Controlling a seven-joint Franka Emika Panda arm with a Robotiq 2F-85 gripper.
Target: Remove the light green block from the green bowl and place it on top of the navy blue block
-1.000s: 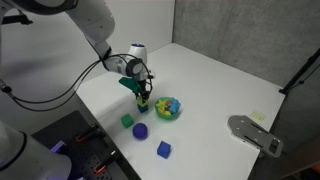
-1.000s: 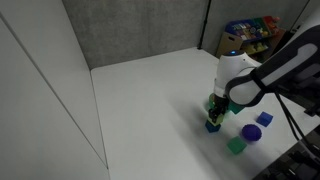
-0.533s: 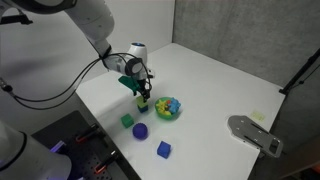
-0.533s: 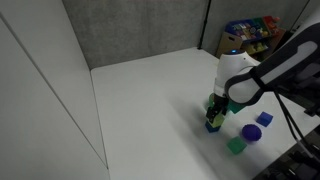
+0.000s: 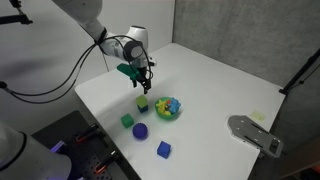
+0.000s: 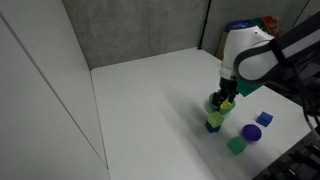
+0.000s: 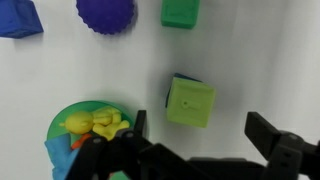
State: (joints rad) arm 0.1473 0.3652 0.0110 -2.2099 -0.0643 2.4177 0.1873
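Jaws: spread wide with nothing between them; in the wrist view the dark fingers (image 7: 275, 135) stand on either side of the pale green cube without touching it.
Gripper (image 5: 141, 82): hangs in the air straight above the two-cube stack, clear of it, pointing down at the table.
Light green block (image 7: 190, 103): out of the bowl, sitting on top of the dark blue cube, flat and roughly square to it; in both exterior views it is the upper cube of the stack.
Navy blue block (image 5: 143, 109): on the white table under the pale cube; from the wrist only a thin dark edge of it shows along the top of the pale cube.
Green bowl (image 5: 170, 116): on the table just beside the stack, not touching it; it holds small coloured pieces, among them a yellow one (image 7: 95, 125).
Darker green cube (image 5: 127, 121): on the table near the stack, on the side toward the table's front edge.
Purple rounded piece (image 5: 141, 131): just beside the darker green cube, apart from it.
Brighter blue cube (image 5: 164, 150): alone, nearest the table's front edge.
Table (image 5: 220, 85): white top.
Grey flat object (image 5: 255, 134): lies at the table's far right edge, well apart from the cubes.
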